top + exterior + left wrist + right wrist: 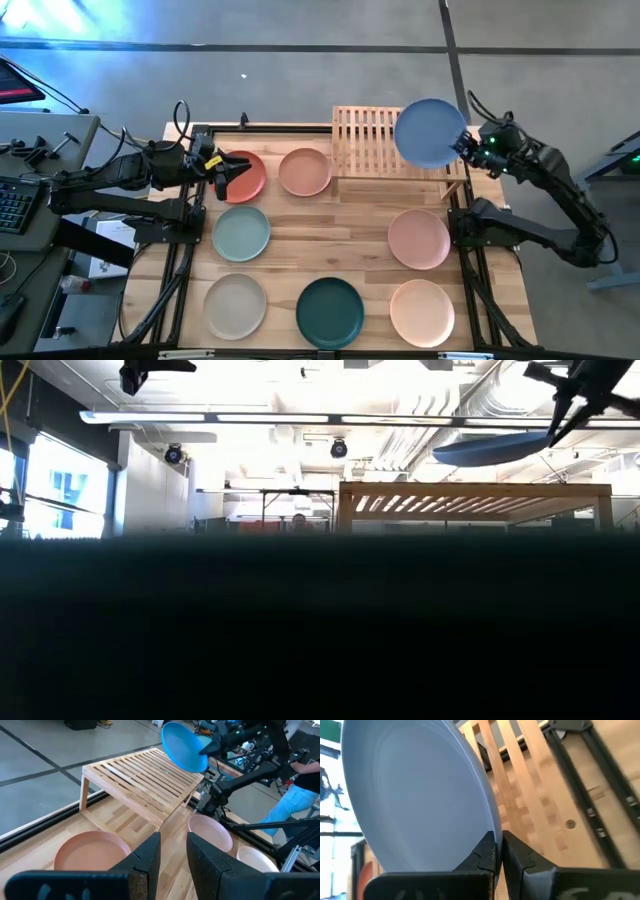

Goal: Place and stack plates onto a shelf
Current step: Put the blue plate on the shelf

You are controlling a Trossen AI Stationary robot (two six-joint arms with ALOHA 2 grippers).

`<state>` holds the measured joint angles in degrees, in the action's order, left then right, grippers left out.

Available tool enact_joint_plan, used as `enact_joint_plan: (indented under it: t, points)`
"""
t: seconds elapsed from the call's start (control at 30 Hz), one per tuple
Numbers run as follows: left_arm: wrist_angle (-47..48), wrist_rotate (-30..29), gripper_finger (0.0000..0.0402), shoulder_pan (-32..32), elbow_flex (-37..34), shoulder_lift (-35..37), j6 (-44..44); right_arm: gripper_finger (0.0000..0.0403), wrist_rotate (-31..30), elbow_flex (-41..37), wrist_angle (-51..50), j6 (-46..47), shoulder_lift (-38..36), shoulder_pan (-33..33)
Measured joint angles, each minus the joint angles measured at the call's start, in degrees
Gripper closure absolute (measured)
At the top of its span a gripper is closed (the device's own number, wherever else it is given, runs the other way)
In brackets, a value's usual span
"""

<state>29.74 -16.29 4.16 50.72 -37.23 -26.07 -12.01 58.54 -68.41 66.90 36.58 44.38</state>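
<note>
Blue plate [429, 132] held in the air over the right end of the shelf [385, 142], upper middle of the overhead frame

The low view shows it riding clear above the slats; the right wrist view shows the right gripper [467, 148] pinched tight on its rim. The left gripper [221, 171], at upper left, hovers over the red-orange plate [246, 176], fingers slightly parted, holding nothing. The shelf carries no plate. On the table [360, 240] lie the peach plate [305, 171], sage green plate [241, 232], pink plate [419, 239], beige plate [235, 304], dark teal plate [330, 312] and pale cream-pink plate [421, 312]
</note>
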Motion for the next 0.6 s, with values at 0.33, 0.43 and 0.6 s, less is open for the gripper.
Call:
enact_joint_plan:
  t: [0.33,0.43,0.6]
  points:
    - [0.0,0.11,0.0319,-0.02,0.0,0.0,0.7,0.0403,-0.2,-7.75,4.31,4.26,-0.6,0.0]
    - [0.0,0.11,0.0319,-0.01,0.0,0.0,0.74,0.0403,-0.23,-9.06,4.86,5.25,-0.63,0.0]
    - [0.02,0.17,0.0319,0.0,0.0,0.0,0.83,0.0403,-1.31,-9.68,4.59,6.81,-0.62,0.0]
